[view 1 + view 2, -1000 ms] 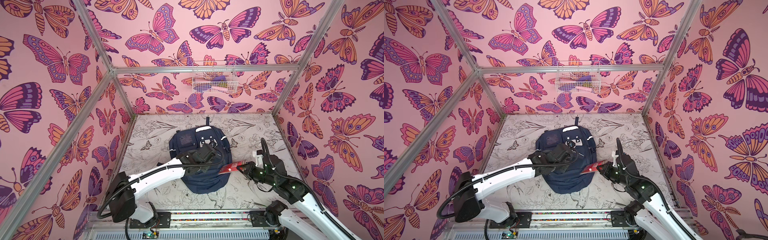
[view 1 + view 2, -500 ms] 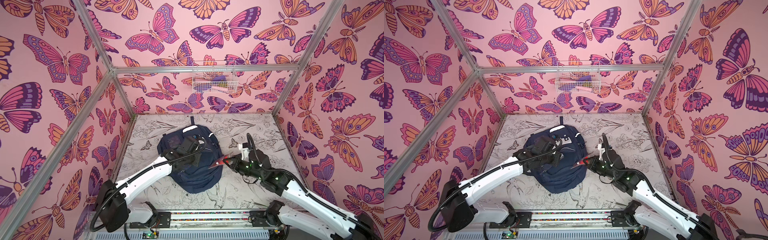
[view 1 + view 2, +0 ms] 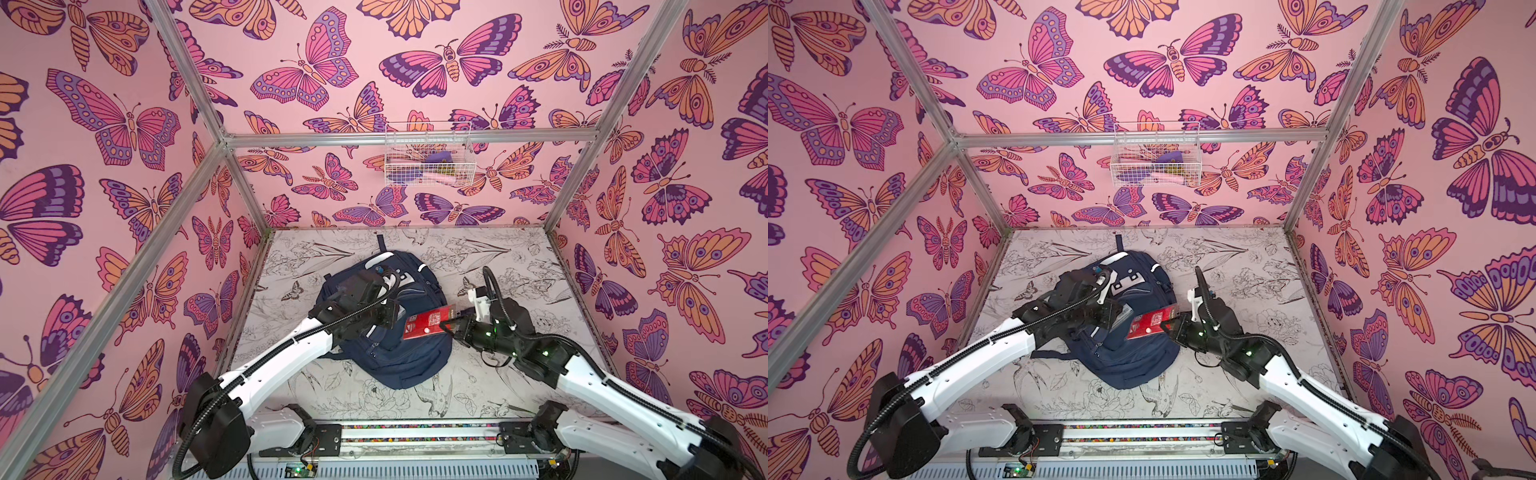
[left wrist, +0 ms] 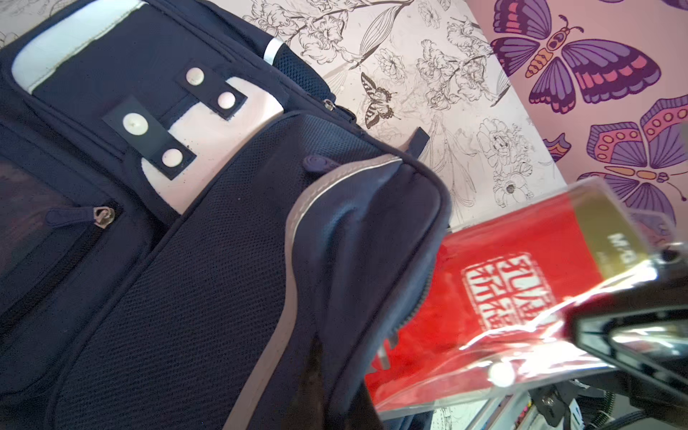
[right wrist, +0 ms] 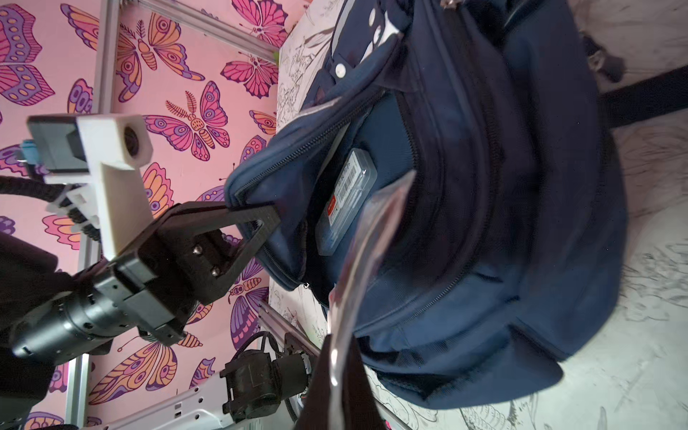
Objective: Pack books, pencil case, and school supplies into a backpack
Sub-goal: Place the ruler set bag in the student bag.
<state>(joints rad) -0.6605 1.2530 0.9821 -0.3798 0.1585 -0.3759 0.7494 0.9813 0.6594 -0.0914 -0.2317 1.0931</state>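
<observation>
One navy backpack [image 3: 395,368], white reflective stripes

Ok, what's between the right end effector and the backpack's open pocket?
Only the plastic-wrapped red packet, held by the right end effector and pointing at the backpack pocket, as seen in both top views.
</observation>
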